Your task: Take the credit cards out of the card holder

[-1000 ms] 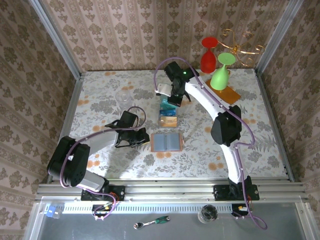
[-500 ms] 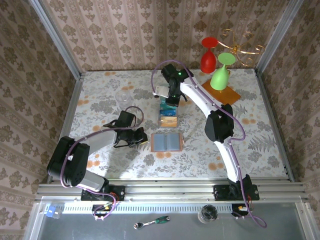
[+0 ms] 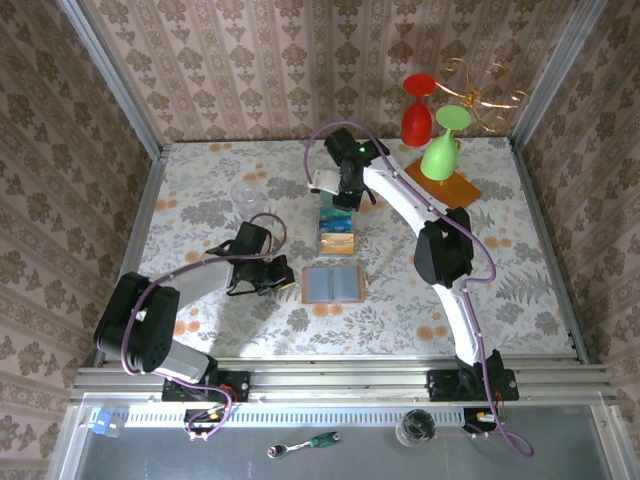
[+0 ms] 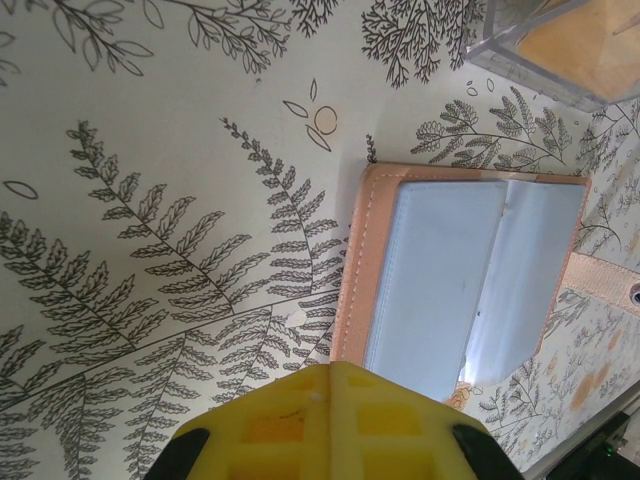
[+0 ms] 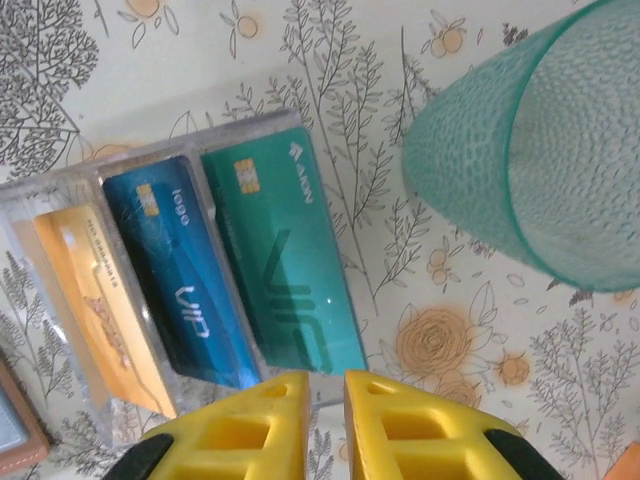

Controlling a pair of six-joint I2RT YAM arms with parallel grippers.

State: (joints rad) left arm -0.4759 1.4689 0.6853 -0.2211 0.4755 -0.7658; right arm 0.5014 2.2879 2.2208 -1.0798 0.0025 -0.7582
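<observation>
The credit cards [image 5: 190, 290] (orange, blue, teal) stand edge-up in a clear acrylic card holder [image 5: 60, 190] w/ right gripper [image 5: 325, 400] above, fingers nearly pressed together on nothing; cards prob. thin, stiff, slippery, so pinch one by top edge.

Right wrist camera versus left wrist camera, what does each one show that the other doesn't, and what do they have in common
Right wrist: three cards side by side in a clear tray, an orange-gold card, a blue card and a green card, plus a teal translucent cup; the right gripper has its fingers nearly together.

Left wrist: the open card holder, its grey pockets showing no cards, and both yellow pads of the left gripper.

Both: the leaf-print tablecloth, the clear tray's corner and yellow finger pads.
</observation>
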